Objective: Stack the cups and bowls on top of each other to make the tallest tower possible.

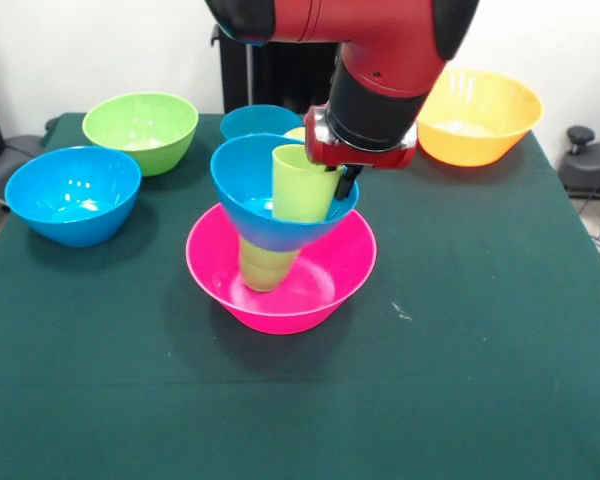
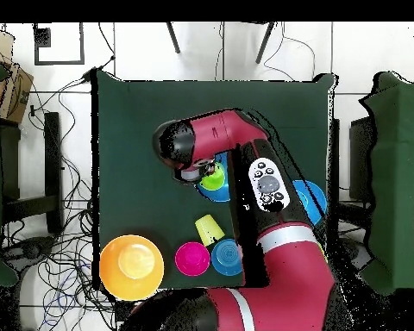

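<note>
A: How was the gripper (image 1: 343, 180) found?

B: It was seen low over the tower (image 1: 280, 235), right at the rim of the green cup (image 1: 302, 183). Whether the cup was clamped or merely touched could not be told, since the wrist covered much of that part in both views.

A: And where was the cup placed?

B: It was set upright inside the blue bowl (image 1: 248, 190), leaning toward the gripper's side, not centred. That bowl was perched on a lower cup (image 1: 265, 262), which was stood in the middle of the pink bowl (image 1: 325, 290). The blue bowl appeared slightly tipped on its narrow support.

A: What was judged to be the step in hand?

B: Seating the green cup in the blue bowl, it was thought. To be done well, the cup would need to be brought to the bowl's centre and stood straight before release. Any sideways push should be avoided, because the bowl was carried only on one cup and could be rocked off. The withdrawal would best be made straight upward, so that the rim was not dragged.

A: What was left around it?

B: A second blue bowl (image 1: 72, 193) and a green bowl (image 1: 140, 130) were seen well apart on one side of the table (image 1: 460, 350), an orange bowl (image 1: 477, 115) on the other, and a small blue bowl (image 1: 258, 120) just behind the tower
</note>
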Tool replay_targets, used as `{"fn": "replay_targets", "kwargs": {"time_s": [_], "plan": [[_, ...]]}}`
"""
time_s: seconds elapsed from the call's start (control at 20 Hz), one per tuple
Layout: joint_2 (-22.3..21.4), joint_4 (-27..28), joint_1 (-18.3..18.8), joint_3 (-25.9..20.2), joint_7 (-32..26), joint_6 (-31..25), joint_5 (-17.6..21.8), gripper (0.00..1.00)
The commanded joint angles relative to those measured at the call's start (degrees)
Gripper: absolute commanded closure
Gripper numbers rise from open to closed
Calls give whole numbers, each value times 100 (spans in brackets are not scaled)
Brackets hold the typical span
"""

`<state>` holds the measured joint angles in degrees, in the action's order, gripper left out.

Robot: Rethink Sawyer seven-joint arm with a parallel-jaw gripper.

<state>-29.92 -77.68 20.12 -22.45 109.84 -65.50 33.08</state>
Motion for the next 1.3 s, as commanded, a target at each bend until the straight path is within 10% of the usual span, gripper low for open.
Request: {"fn": "replay_targets", "kwargs": {"time_s": [0.05, 1.3], "plan": [[276, 392, -44, -53, -794, -383, 166, 100], [175, -445, 569, -64, -915, 558, 486, 100]]}}
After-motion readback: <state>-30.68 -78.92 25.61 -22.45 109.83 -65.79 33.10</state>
